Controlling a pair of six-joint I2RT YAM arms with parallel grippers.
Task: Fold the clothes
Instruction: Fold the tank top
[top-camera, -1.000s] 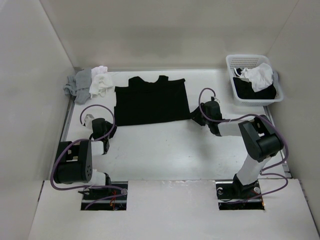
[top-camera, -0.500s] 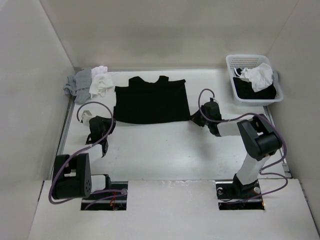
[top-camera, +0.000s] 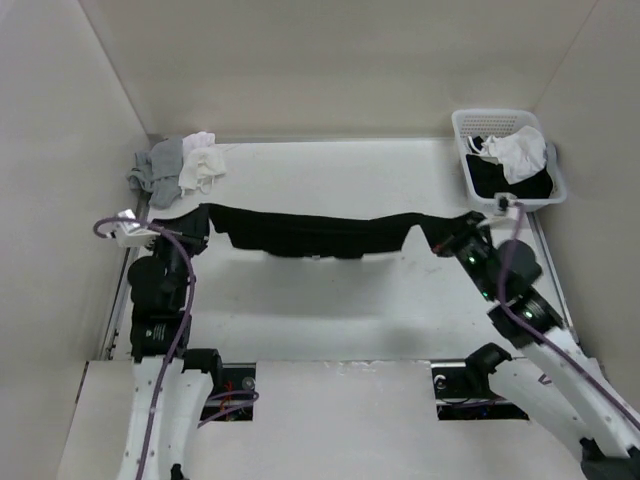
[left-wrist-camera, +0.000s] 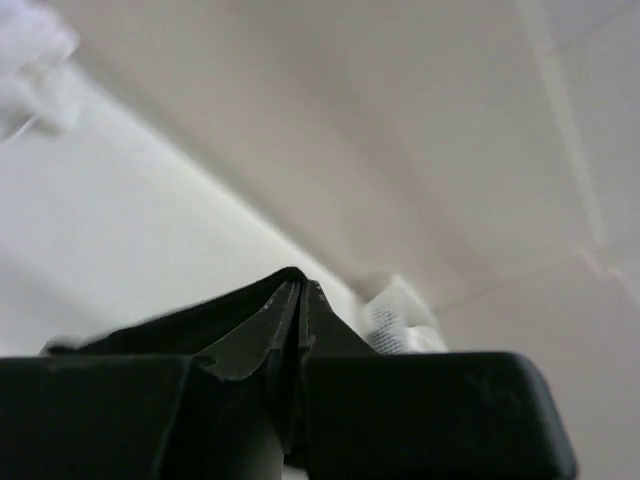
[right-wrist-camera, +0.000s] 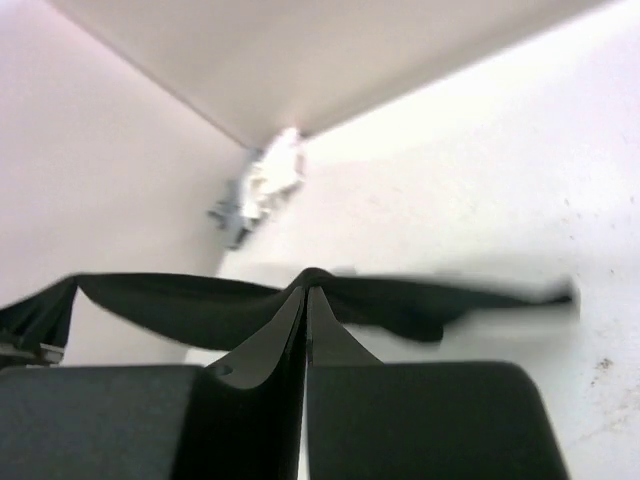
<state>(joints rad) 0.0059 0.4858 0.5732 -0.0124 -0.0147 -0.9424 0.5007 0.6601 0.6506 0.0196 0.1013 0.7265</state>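
Left jaws: clamped on one end of black top
Right jaws: clamped on the other end
Why: stretched between both, above table, likely to lay flat

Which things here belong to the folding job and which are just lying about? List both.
Job: black top, stretched in the air between both arms; left gripper and right gripper, each shut on an end.
Lying about: grey and white garments, far left; white basket, far right, holding a white garment and dark cloth.
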